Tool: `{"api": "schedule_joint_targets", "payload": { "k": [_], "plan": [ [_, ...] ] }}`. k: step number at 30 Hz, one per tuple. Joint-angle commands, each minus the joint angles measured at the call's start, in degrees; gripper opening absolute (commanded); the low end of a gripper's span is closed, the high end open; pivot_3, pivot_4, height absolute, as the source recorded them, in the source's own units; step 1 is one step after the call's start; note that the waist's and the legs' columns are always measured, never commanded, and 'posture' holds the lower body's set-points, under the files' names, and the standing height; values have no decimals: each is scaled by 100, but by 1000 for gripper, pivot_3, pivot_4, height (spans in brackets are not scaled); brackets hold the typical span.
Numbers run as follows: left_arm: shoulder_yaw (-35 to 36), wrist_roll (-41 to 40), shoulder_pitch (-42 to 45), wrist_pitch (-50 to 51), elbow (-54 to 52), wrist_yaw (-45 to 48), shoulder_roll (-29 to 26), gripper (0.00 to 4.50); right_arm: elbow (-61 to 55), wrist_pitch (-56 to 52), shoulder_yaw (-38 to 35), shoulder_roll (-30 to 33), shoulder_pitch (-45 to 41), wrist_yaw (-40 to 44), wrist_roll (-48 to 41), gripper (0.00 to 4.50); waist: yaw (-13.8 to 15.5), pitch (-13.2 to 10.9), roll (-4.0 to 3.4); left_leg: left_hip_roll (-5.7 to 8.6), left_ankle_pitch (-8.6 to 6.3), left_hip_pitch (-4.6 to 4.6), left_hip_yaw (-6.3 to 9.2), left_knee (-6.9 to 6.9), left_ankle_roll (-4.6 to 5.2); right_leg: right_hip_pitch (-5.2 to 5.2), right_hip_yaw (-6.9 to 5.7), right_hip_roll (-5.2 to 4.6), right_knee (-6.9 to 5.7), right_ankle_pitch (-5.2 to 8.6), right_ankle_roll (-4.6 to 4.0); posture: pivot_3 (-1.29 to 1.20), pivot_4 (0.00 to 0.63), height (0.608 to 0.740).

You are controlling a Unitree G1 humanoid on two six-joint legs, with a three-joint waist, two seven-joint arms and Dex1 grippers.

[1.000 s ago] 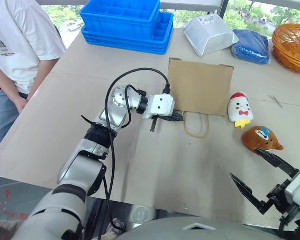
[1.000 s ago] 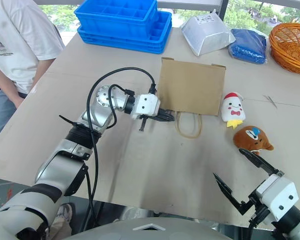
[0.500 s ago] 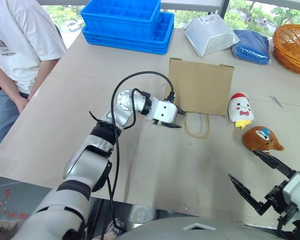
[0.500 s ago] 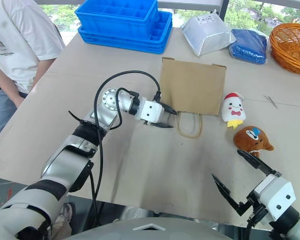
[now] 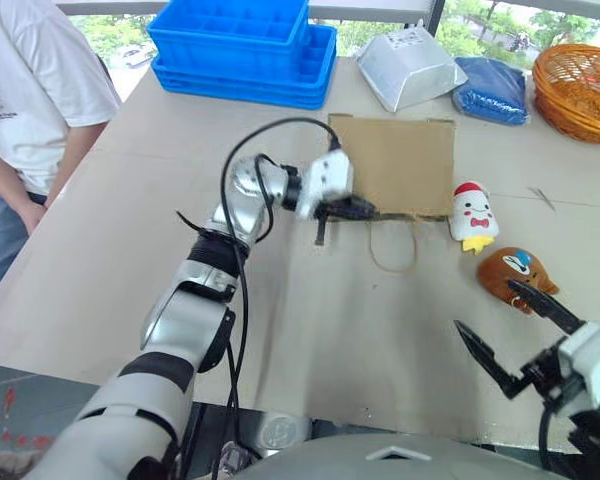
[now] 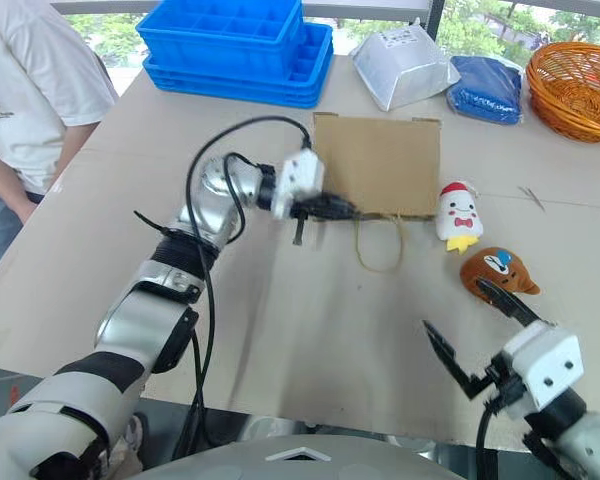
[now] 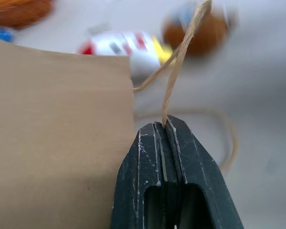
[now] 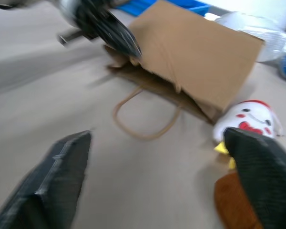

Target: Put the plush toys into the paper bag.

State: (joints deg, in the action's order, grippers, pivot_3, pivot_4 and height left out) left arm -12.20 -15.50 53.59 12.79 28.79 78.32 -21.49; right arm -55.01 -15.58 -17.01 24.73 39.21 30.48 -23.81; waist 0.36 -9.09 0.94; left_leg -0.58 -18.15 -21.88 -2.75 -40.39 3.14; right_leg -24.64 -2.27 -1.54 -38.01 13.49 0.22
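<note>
Beige tabletop, person in a white T-shirt (image 5: 30, 90) standing at its left edge.
Left gripper (image 7: 166, 125) pinches a twine handle of the flat brown paper bag (image 5: 395, 165), plain in its wrist view; white plush with red cap (image 5: 474, 215) and round brown plush (image 5: 512, 277) lie right of it; right gripper (image 5: 510, 325) hangs spread.

Pretty plain setup: a big beige table (image 5: 130, 230) in daylight, windows behind its far edge with green trees (image 5: 115, 30) outside. Blue crates (image 5: 245, 45) stacked at the far edge, wicker basket (image 5: 580, 90) at the far right corner. A person in a white shirt (image 5: 30, 90) stands at the left edge.
</note>
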Motion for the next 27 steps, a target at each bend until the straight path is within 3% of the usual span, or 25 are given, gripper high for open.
{"api": "schedule_joint_targets", "payload": {
  "k": [1, 5, 7, 13, 16, 20, 27],
  "plan": [
    [497, -731, 103, 1669, -971, -316, -187, 0, -2, -921, 124, 283, -928, -355, -645, 2425, 3, 1, -1, 0, 0, 2, 1, 0, 0, 0, 0, 0, -2, 0, 0, 0, 150, 740],
    [1028, -1383, 156, 3146, -1769, -997, -289, 0, 507, -2256, 427, 738, -2882, -707, -1407, 482, -19, 1, -2, 1, 2, 4, 0, -5, -3, 2, 6, 0, -7, -1, -1, 0, 150, 740],
    [1301, -1803, 217, 3839, -2184, -1322, -278, 0, 982, -2796, 887, 718, -4080, -878, -1458, 65, 18, 0, 4, 2, 2, 7, 11, -3, -3, 5, 3, 2, -10, -1, -2, 0, 150, 740],
    [1567, -2497, 40, 4827, -3228, -1927, -341, 0, 2748, -3304, 2377, 48, -6485, -1315, -568, 65, 16, 2, 4, 4, 3, -5, 17, 0, -4, -5, 17, 8, -11, -2, -3, 0, 150, 740],
    [1672, -2711, -218, 5074, -3682, -2358, -260, 0, 3592, -3170, 3379, 184, -7254, -863, 176, 65, -5, 3, 3, 7, 4, -6, 12, 0, -5, -6, 26, 5, -11, -3, -2, 0, 150, 740],
    [2249, -3077, -175, 5420, -3595, -3211, 116, 0, 4153, -2579, 4230, 479, -7387, -323, 934, 65, 59, 3, 4, 16, 3, -19, 34, -2, -3, -6, 32, 3, -6, -4, 0, 0, 150, 740],
    [3682, -4056, -194, 6160, -3576, -5014, 776, 0, 4724, -1281, 4825, 596, -7183, 355, 1848, 65, -2, 4, 5, 18, 3, -13, 36, -1, -4, -6, 35, -1, -8, -6, 3, 0, 150, 740]
  ]
}}
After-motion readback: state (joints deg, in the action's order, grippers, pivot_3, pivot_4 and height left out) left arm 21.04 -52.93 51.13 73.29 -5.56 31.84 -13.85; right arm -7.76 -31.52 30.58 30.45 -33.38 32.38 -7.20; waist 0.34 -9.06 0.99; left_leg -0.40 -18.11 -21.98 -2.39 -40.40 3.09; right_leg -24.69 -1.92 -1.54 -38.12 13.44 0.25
